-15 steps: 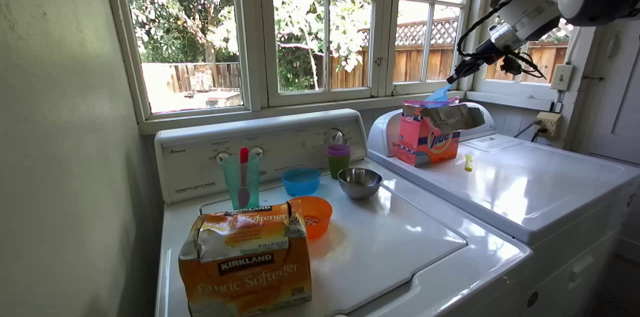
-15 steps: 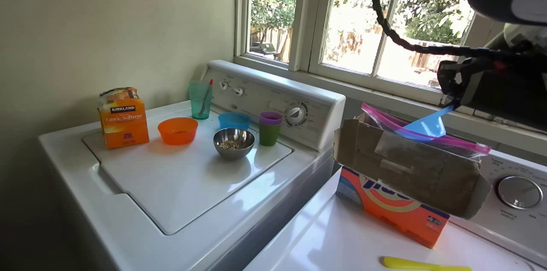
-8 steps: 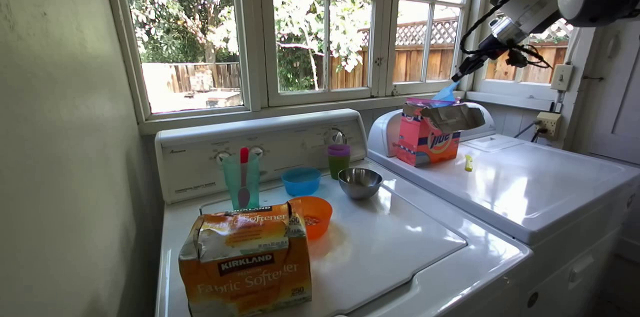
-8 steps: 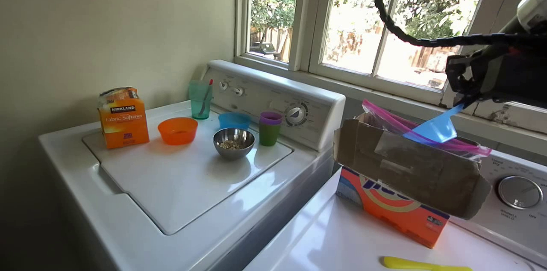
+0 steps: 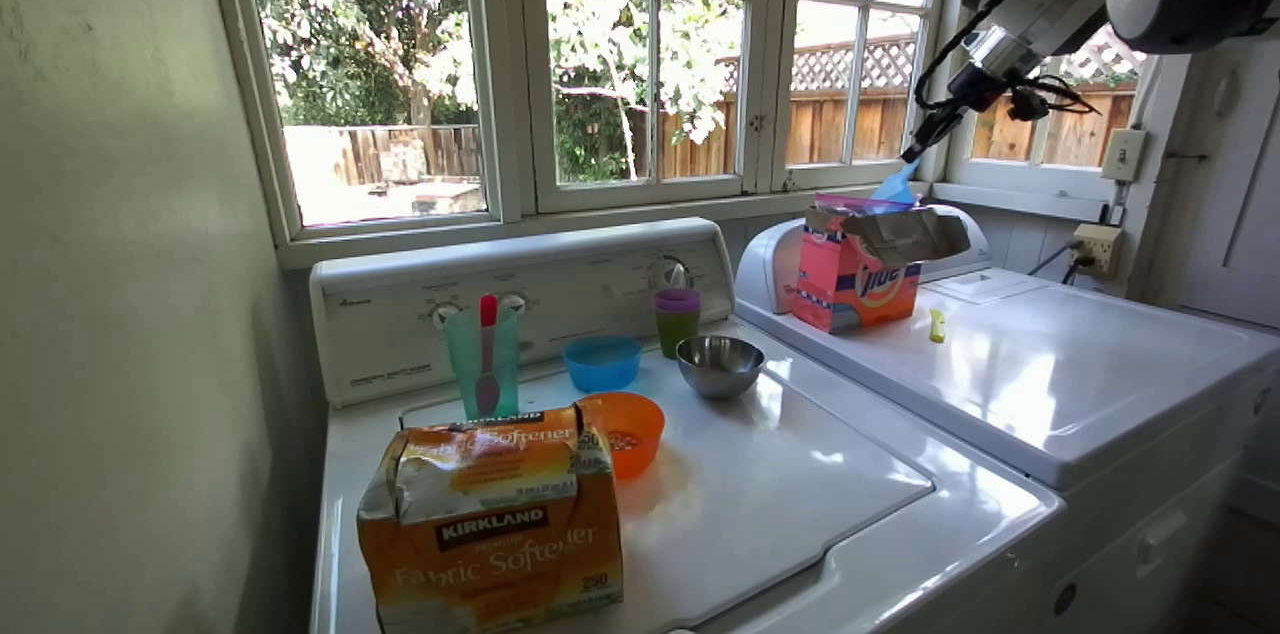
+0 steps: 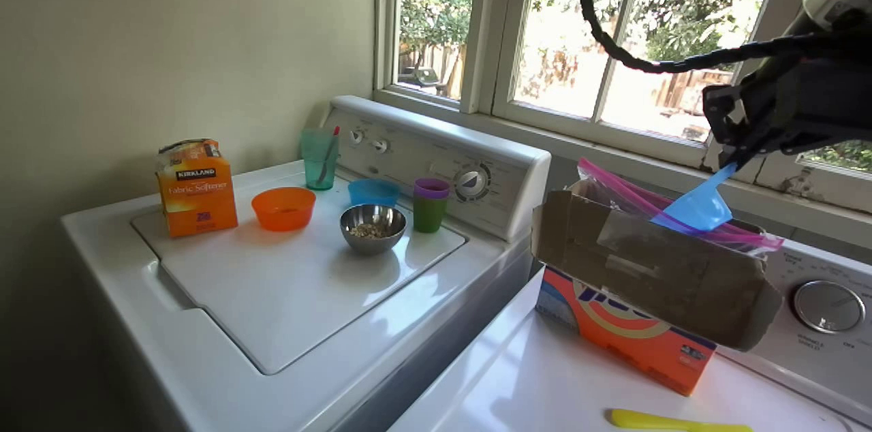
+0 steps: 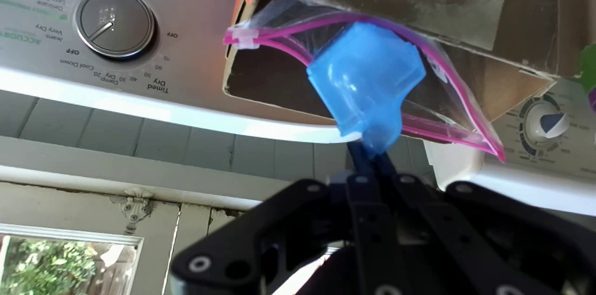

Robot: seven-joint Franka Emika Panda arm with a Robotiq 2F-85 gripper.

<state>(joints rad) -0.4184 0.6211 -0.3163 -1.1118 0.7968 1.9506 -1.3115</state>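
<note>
Clenched on a thin handle, my end effector (image 7: pixel 368 155) grips a blue scoop (image 7: pixel 363 74). Over the last second the scoop has slid slightly toward three o'clock in both exterior views and tipped steeper, yet it remains in the mouth of the pink-edged bag (image 6: pixel 618 191); I judge that I am working it there, not yet drawing it clear. In the wrist view it lies at my twelve o'clock; in an exterior view, at seven, partly behind the bag's edge, above the detergent box (image 6: pixel 633 336).
</note>
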